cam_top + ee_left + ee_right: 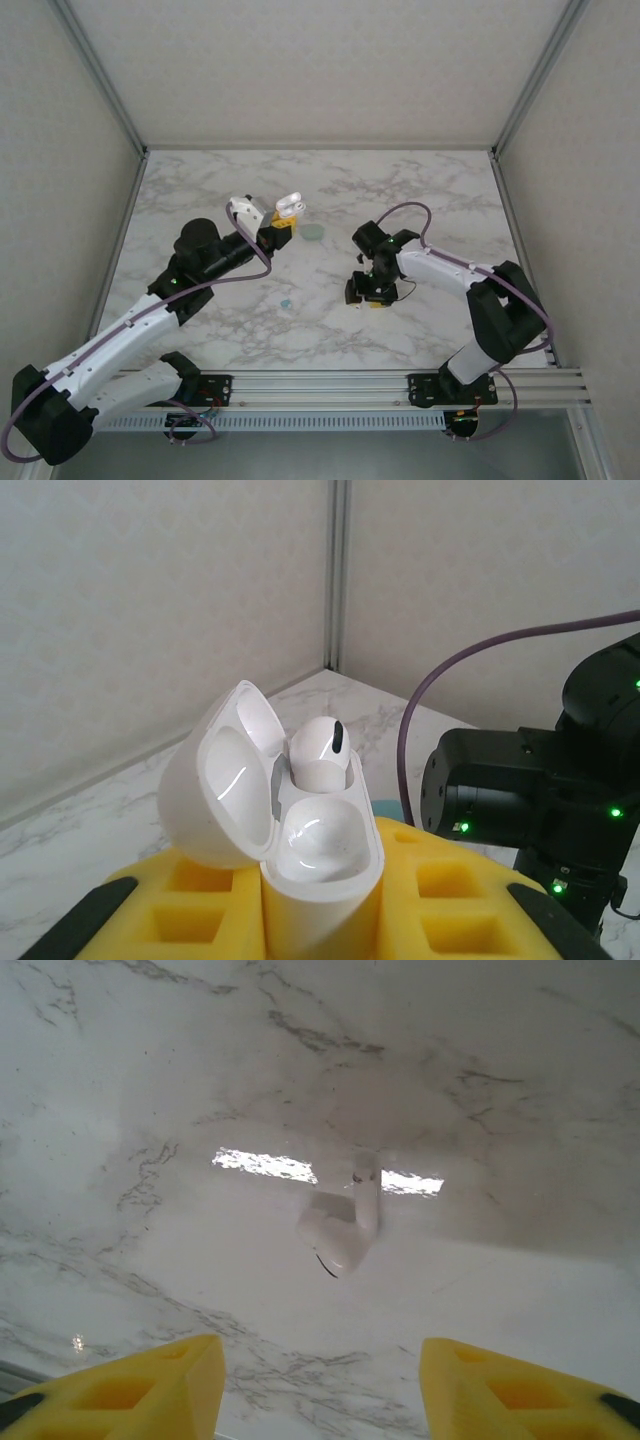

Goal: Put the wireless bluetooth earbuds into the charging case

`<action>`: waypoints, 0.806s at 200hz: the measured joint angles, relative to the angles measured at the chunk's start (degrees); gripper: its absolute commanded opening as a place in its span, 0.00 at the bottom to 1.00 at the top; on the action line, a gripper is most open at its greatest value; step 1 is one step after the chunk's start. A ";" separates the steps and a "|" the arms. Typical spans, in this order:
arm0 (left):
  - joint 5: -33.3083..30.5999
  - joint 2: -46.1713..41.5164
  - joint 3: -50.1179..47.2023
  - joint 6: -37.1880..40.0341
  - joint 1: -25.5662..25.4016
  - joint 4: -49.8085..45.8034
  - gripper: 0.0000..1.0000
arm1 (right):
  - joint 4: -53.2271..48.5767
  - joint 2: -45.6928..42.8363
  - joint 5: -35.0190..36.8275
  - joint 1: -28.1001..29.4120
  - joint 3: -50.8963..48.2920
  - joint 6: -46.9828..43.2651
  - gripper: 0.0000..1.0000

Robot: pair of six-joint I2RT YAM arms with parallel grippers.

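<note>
Right wrist view: one white earbud (345,1228) is seen on the table (150,1080), centred beyond the wide-parted, empty jaws of the right gripper (320,1385), stem pointing away, while the open charging case (320,865) is clamped in the left gripper (281,236).

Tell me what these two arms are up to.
The left pincer is shut on the white charging case, whose lid stands open. The first earbud sits in one socket; the other socket is empty. The right pincer hangs open over the second earbud, which lies on the marble table, not yet grasped.
</note>
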 measured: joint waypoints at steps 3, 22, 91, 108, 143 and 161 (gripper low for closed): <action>-0.04 -0.04 -0.02 0.02 0.00 -0.07 0.13 | 0.09 0.20 -0.04 0.02 0.00 0.20 0.56; -0.28 -0.20 -0.04 0.17 0.00 -0.48 0.13 | 1.05 1.64 -0.46 0.33 0.00 0.59 0.56; -0.59 -0.42 -0.31 0.20 0.00 -0.96 0.13 | 3.74 5.70 -2.05 2.75 0.00 2.05 0.54; -0.59 -0.42 -0.31 0.20 0.00 -1.11 0.13 | 4.63 6.67 -2.93 3.43 0.00 2.36 0.54; -0.59 -0.42 -0.31 0.17 0.00 -1.11 0.14 | 5.38 8.28 -3.93 3.69 1.14 2.99 0.54; -0.59 -0.39 -0.31 0.17 0.00 -1.14 0.14 | 5.35 8.92 -4.33 3.80 2.99 2.91 0.54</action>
